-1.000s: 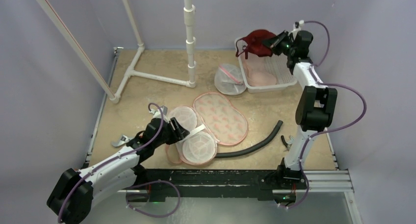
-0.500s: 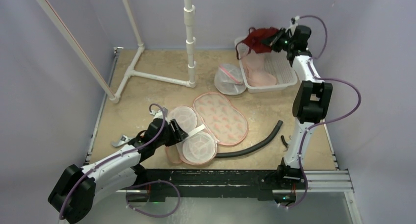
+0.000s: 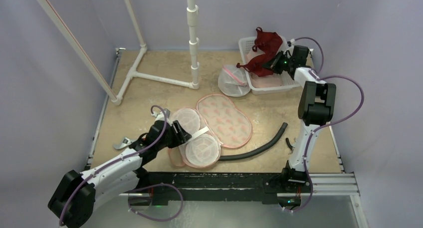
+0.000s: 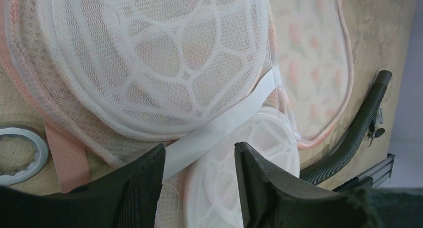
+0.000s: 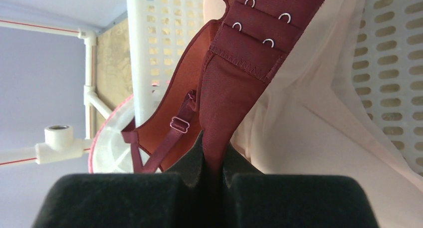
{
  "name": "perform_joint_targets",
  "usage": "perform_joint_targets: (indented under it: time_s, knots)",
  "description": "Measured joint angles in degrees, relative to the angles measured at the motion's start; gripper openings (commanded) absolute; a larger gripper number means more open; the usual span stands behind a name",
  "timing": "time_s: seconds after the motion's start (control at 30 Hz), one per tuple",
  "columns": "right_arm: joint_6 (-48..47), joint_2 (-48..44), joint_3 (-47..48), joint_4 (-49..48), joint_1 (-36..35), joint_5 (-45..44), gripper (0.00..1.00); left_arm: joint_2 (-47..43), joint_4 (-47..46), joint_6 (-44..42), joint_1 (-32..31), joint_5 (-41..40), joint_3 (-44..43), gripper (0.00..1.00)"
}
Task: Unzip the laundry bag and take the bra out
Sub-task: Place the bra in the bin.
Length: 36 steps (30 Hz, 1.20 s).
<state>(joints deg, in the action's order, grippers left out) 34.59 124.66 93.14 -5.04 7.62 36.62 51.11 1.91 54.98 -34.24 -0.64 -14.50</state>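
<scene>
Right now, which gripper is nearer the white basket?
Right. The right gripper hangs over the right side of the white basket, shut on the dark red bra; the left gripper sits far off, near-left, open over the laundry bag.

Bra lower now, across basket

The tan table carries a white pipe frame by its far left corner, a white basket in the far right corner with a small mesh pouch just beside it, the opened laundry bag mid-table (nearer the near edge), and a black hose toward the near right.
</scene>
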Motion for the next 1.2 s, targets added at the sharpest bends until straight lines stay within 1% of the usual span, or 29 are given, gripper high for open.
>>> perform_joint_targets:
  time_s: [0.4, 0.43, 0.5, 0.57, 0.6, 0.73, 0.77, 0.8, 0.87, 0.9, 0.93, 1.07, 1.2]
  knots:
    - [-9.2, -3.2, -1.3, 10.6, 0.5, -5.9, 0.00, -0.5, -2.3, 0.5, 0.0, 1.1, 0.9, 0.52]
    - [-9.9, -3.7, -1.4, 11.5, 0.6, -6.2, 0.02, -0.4, -2.5, 0.6, 0.0, 1.4, 1.1, 0.52]
    - [-10.8, -4.3, -1.5, 13.0, 0.8, -7.0, 0.17, -0.1, -2.9, 0.6, 0.0, 1.8, 1.3, 0.52]
    - [-11.7, -4.7, -1.5, 14.4, 1.0, -7.8, 0.37, 0.3, -3.3, 0.7, 0.0, 2.1, 1.3, 0.52]
    - [-12.0, -5.0, -1.7, 15.1, 1.0, -8.2, 0.45, 0.5, -3.5, 0.8, 0.0, 2.2, 1.4, 0.52]
    - [-13.1, -6.0, -2.5, 17.0, 1.1, -10.0, 0.71, 0.5, -4.5, 1.0, 0.0, 2.6, 2.1, 0.52]
    - [-13.3, -6.2, -2.5, 17.6, 1.1, -10.4, 0.75, 0.5, -4.4, 1.0, 0.0, 2.7, 2.2, 0.52]
    - [-13.5, -6.5, -2.5, 17.9, 1.1, -10.7, 0.83, 0.4, -4.4, 1.0, 0.0, 2.8, 2.3, 0.52]
    - [-13.9, -7.4, -2.5, 18.9, 1.1, -12.3, 0.87, 0.2, -4.4, 1.0, 0.0, 2.9, 2.3, 0.52]
    - [-14.1, -7.9, -2.5, 19.1, 1.1, -13.3, 0.95, 0.1, -4.4, 1.0, 0.0, 3.0, 2.3, 0.52]
    - [-14.2, -8.8, -2.5, 19.5, 1.0, -14.6, 0.98, 0.0, -4.4, 1.0, 0.0, 3.0, 2.3, 0.52]
    - [-14.3, -12.6, -2.1, 20.3, 1.0, -19.3, 0.98, -0.2, -4.4, 1.0, 0.0, 3.0, 2.3, 0.52]
    - [-14.1, -17.8, -0.1, 21.4, -0.3, -26.0, 0.98, -0.2, -4.0, 0.8, 0.0, 2.9, 2.2, 0.53]
